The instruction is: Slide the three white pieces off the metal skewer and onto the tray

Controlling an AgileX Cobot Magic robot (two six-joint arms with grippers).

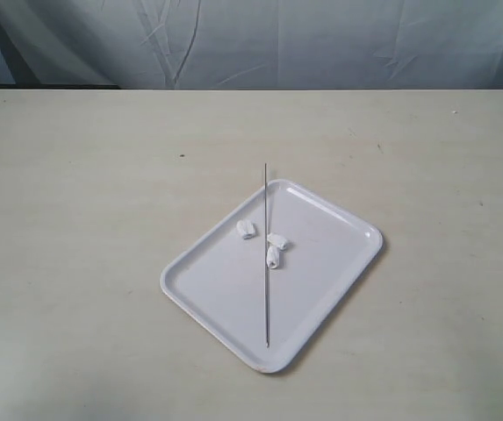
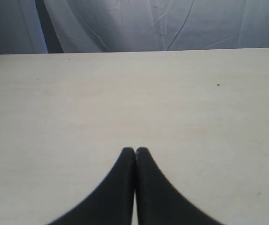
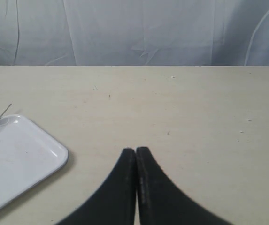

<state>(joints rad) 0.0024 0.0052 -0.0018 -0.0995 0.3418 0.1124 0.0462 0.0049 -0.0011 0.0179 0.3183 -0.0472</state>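
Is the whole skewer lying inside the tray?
No, the skewer crosses the tray and its far tip pokes out past the rim over the table.

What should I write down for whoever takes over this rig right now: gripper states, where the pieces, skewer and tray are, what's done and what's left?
Left gripper: shut, holding nothing, over the table.
Right gripper: shut, holding nothing, near a corner of the tray.
The skewer lies across the tray, one tip past the rim.
The three white pieces are all on the tray: one clearly apart from the skewer, two right beside it.
Done: at least one piece is off.
Left: confirm those two are free; too small to tell.
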